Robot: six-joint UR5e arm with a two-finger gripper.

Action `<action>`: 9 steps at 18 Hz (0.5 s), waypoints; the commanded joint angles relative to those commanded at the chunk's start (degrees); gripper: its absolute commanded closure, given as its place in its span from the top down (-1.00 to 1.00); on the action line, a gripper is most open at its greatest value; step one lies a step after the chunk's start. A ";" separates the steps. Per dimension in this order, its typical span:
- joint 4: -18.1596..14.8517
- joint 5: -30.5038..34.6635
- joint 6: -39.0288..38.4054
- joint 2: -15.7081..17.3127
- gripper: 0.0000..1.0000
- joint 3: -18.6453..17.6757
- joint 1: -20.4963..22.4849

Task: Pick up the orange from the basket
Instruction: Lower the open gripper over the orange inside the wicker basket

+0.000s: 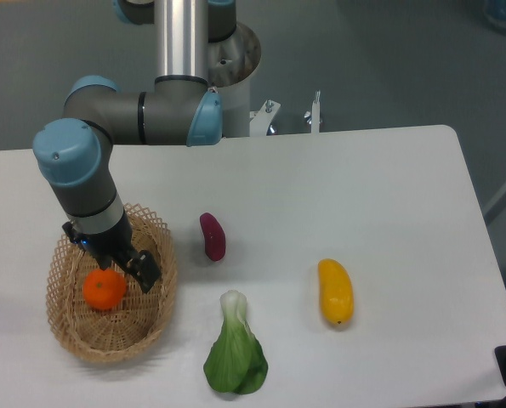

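Hovering above basket [155, 327], hand [123, 270] up-right of orange [105, 289], well clear of it; finger spread not discernible, grip state cannot tell; round fruit, no long axis

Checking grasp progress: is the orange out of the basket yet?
No, the orange sits inside the basket, with the gripper still high above it.

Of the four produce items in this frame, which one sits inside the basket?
The orange, round and bright, lies in the basket below the gripper. The purple vegetable, yellow fruit and leafy green lie on the table.
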 joint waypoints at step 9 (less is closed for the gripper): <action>0.08 -0.17 0.00 0.18 1.00 0.00 0.35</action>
